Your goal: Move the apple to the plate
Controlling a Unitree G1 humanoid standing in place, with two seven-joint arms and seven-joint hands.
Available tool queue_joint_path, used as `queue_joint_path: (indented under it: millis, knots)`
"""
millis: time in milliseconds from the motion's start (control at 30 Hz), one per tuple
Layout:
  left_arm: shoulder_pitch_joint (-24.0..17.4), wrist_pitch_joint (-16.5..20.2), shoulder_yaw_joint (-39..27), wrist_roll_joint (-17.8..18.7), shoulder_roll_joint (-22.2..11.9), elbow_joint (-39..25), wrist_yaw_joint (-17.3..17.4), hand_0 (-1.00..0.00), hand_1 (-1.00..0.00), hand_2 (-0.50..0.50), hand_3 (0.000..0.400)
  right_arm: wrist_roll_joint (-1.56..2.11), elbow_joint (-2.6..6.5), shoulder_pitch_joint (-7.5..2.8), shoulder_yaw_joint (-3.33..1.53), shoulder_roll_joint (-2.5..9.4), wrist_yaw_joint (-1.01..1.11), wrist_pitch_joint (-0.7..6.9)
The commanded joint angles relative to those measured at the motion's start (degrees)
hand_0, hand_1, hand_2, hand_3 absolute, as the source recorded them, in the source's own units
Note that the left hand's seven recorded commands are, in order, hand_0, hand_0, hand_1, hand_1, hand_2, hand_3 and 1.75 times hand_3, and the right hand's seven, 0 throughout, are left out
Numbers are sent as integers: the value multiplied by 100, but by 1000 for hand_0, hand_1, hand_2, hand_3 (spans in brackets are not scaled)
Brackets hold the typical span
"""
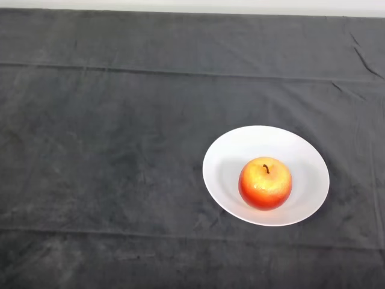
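Nearest edge, 6 o'clock: bare dark cloth (120, 253), one seam crease running across it. No part of the robot shows in the head view, so the hand's state cannot be told.

Right of centre, about 4 o'clock: a white plate (240, 147), shallow and dished. The apple (265, 183) sits upright inside it, stem up, resting toward the plate's 6 o'clock side (off-centre, but well within the rim).

Assessment: the task's end condition appears met as things lie.

Risk: the apple is round and the plate smooth, so a knock to the rim or a tug on the cloth could roll it out.

Far, 12 o'clock: more creased cloth, then a pale strip at the table's back edge.
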State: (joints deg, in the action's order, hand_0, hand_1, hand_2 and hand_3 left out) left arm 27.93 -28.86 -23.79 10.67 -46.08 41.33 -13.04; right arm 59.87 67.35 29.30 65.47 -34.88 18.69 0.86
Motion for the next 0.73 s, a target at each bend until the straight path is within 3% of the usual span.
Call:
queue_joint_path:
  millis: [33, 733]
  knots:
    - [246, 27, -255, -120, 1, 57, 21, 0, 0, 0, 0, 59, -45, -55, 32, -148, 41, -28]
    - [228, 99, -336, -202, 54, -68, 41, 0, 0, 0, 0, 59, -47, -56, 31, -147, 40, -28]
